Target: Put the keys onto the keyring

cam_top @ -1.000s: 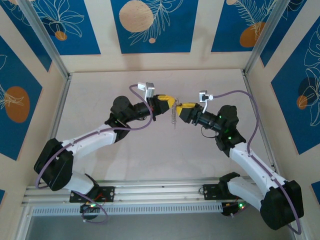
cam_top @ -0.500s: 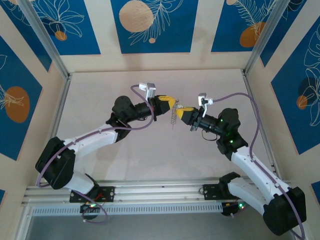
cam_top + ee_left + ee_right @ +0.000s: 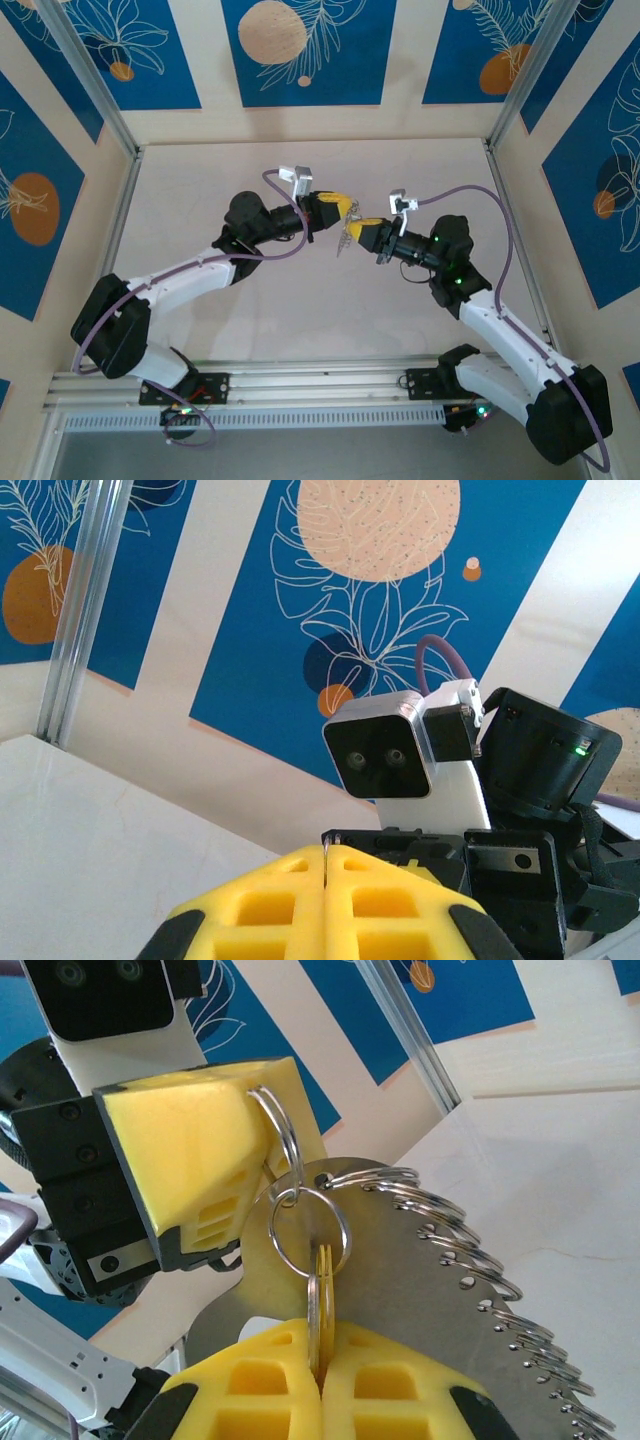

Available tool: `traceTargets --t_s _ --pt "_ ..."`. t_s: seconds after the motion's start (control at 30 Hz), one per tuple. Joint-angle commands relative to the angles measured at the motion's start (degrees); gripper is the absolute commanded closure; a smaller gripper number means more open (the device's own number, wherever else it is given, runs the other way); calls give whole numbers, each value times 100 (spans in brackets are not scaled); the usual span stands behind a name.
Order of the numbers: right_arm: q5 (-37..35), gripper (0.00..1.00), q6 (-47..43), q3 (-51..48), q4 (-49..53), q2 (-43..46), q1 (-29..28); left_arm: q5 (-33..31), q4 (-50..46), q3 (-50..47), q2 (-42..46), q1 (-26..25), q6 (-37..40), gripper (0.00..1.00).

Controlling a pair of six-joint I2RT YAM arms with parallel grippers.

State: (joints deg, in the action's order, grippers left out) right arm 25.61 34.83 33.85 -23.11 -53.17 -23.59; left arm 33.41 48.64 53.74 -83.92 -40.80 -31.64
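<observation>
Right wrist view: the right pincer (image 3: 320,1338) is clamped on the keys (image 3: 319,1298), and just beyond, the left pincer (image 3: 264,1094) is pressed together on the keyring (image 3: 290,1138). Seen from above, both arms reach forward, elbows bowed outward, tips close together, high above the table (image 3: 300,320).

From above, the keys (image 3: 344,237) are too small to tell apart. Yellow fingers (image 3: 400,1390) of the right gripper (image 3: 320,1350) hide most of what seems a key (image 3: 320,1295); the ringed metal plate (image 3: 420,1290) is cropped below.

Left arm (image 3: 185,275), white-and-black, jointed: elbow bent outward. Left gripper (image 3: 347,205), yellow, two-fingered: clamped tight. Right arm (image 3: 505,330): mirrored. Right gripper (image 3: 352,229): clamped tight, near the left's.
</observation>
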Motion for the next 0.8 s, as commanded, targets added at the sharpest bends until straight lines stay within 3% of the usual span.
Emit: traceTargets --t_s 0.0,0.17,0.3,0.4,0.63,0.77 --pt "185 100 -177 113 226 -75 -94 29 365 224 -28 16 -90 100" --pt "175 98 -173 210 226 -142 -123 17 408 190 -37 11 -110 100" --pt "40 66 -212 215 383 -34 -87 -18 381 156 -19 11 -99 100" --pt "65 53 -214 159 552 203 57 -45 341 153 6 12 -75 100" --pt "52 48 -24 34 747 950 532 -24 309 181 7 15 -76 100" --pt "-46 47 200 91 386 914 660 -20 334 173 -2 15 -99 100"
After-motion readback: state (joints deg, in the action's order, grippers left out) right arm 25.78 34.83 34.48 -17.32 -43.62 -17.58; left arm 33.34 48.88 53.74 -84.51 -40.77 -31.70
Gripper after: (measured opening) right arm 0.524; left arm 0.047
